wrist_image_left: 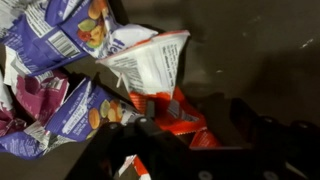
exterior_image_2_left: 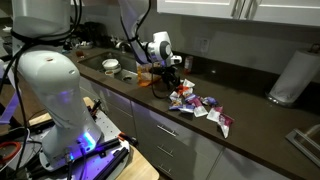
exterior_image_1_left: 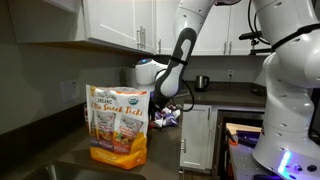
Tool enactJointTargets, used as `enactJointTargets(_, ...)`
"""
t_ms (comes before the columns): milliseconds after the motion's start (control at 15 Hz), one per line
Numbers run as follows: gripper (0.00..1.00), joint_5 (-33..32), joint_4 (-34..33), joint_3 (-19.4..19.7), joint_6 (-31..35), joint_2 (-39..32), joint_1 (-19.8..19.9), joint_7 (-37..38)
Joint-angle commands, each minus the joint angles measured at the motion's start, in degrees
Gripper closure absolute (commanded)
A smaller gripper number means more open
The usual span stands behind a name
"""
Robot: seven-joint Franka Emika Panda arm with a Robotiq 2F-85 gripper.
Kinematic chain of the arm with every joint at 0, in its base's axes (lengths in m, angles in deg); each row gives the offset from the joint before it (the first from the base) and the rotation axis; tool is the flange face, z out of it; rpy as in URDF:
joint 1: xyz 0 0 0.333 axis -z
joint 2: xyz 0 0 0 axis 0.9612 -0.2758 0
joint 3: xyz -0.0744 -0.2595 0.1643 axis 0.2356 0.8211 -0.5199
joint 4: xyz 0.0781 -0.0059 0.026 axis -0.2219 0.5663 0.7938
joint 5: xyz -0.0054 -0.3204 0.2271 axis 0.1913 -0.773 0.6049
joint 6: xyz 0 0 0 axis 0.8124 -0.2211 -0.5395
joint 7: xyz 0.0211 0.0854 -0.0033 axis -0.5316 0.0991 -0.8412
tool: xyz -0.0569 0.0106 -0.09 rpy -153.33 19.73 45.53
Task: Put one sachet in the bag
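Gripper (wrist_image_left: 188, 138) low over packet pile (exterior_image_2_left: 203, 106) on worktop (exterior_image_2_left: 258, 128), fingers flanking sachet (wrist_image_left: 176, 112); clamped or not, cannot tell; bag (exterior_image_1_left: 118, 124) at pile's 9 o'clock

Bag (exterior_image_1_left: 118, 125) upright on worktop (exterior_image_2_left: 255, 120), nearest camera in exterior view; packet pile (exterior_image_1_left: 166, 117) behind it, to right. Cabinets (exterior_image_1_left: 110, 25) on wall above bag. Gripper (exterior_image_2_left: 177, 86) over pile's edge nearest bag. Wrist view: sachet (wrist_image_left: 172, 112) lying on worktop, just ahead of jaws, touching pile packets at left and above.
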Motion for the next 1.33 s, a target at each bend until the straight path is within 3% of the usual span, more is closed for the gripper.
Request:
enactJointTargets(0,0.54,-1.40,-2.38,5.09,2.38,-4.11,-4.79,2.45)
enactJointTargets(333,0.85,-2.24,-2.04,10.49,2.52,-4.77,-10.36,4.47)
enactJointTargets(467,0.93,-1.54,-1.17,11.16,0.14,-2.88,-11.70,4.51)
enactJointTargets(667,0.97,0.15,-0.03,9.83,-4.79,1.50,-11.34,2.41)
enactJointTargets(867,0.94,-0.38,1.80,7.85,-11.85,7.74,-10.45,1.78)
enactJointTargets(1267,0.94,0.61,5.04,-0.89,-28.14,22.83,-5.61,-0.07)
